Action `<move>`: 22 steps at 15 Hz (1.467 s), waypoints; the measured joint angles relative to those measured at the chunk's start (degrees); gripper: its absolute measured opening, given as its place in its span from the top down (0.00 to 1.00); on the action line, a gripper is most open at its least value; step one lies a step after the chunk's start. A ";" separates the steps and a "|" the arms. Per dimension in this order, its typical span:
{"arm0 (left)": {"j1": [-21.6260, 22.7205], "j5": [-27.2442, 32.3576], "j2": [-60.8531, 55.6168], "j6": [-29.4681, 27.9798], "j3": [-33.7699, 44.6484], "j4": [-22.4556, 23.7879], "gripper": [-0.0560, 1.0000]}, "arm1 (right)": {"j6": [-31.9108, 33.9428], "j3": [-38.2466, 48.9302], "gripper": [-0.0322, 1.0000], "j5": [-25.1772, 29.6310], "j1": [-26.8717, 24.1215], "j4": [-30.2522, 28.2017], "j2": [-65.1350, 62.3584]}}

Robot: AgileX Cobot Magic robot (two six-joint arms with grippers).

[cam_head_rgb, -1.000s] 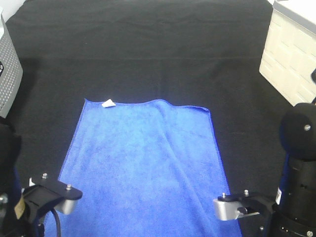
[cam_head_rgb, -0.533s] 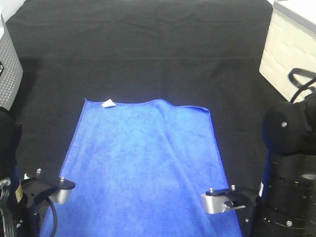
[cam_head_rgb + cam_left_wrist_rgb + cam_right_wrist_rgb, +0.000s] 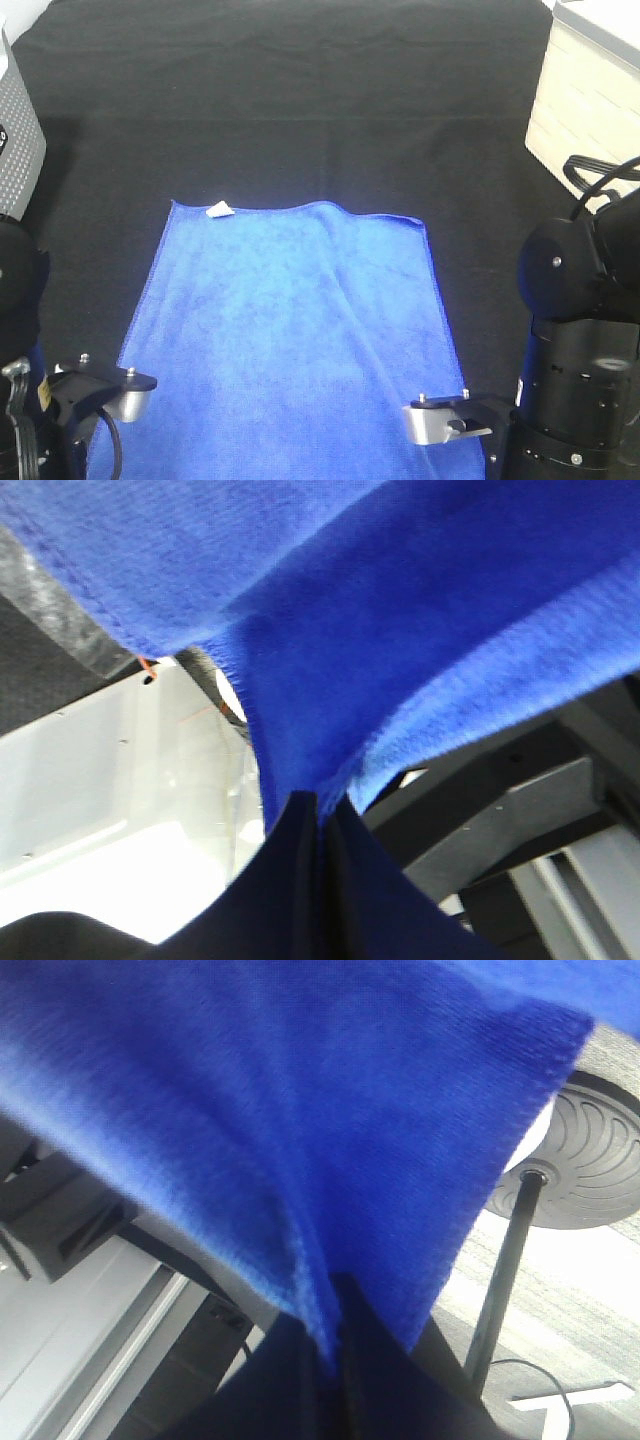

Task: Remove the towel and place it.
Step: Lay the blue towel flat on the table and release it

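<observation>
No legible text, even on white tag [image 3: 219, 209] of towel [image 3: 290, 330].

Soft cloth on cloth
My towel [image 3: 290, 330] is fuzzy matt blue pile, hem stitched; the cloth [image 3: 300, 90] beneath is matt black, fine-grained.

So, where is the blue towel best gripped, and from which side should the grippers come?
Probably at its two near corners, one per gripper, coming from the near edge. The towel lies flat on the black cloth, so only the hem offers a fold to pinch. The left gripper and right gripper are each shut on a bunched fold there.
</observation>
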 joint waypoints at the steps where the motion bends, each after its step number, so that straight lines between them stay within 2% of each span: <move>1: 0.00 0.06 0.00 0.00 0.00 -0.46 0.95 | -0.06 0.00 0.97 0.46 0.00 0.00 0.00; 2: 0.00 0.11 0.00 0.00 0.00 -0.57 0.95 | -0.23 0.00 0.97 0.97 0.00 0.06 0.00; 4: 0.00 0.17 0.00 0.00 0.00 -0.74 0.87 | -0.23 0.00 0.91 1.66 0.00 0.57 0.00; 10: 0.00 1.32 0.00 -2.01 0.00 -1.60 0.47 | -0.17 0.00 0.55 3.21 0.00 4.41 -0.92; 13: 0.00 2.75 0.00 -2.23 0.00 -1.60 0.45 | 1.55 0.00 0.47 3.32 0.00 5.10 -3.32; 19: 0.00 5.33 0.00 -2.41 -1.09 -1.60 0.44 | 3.27 -2.81 0.46 3.72 0.00 4.35 -9.45; 20: 0.00 6.99 0.00 -2.41 -2.98 -1.15 0.44 | 4.13 -4.58 0.46 4.13 0.00 3.72 -10.94; 22: 0.00 9.11 0.00 -2.58 -9.00 2.69 0.44 | 5.61 -9.22 0.46 4.41 -0.06 -0.11 -13.46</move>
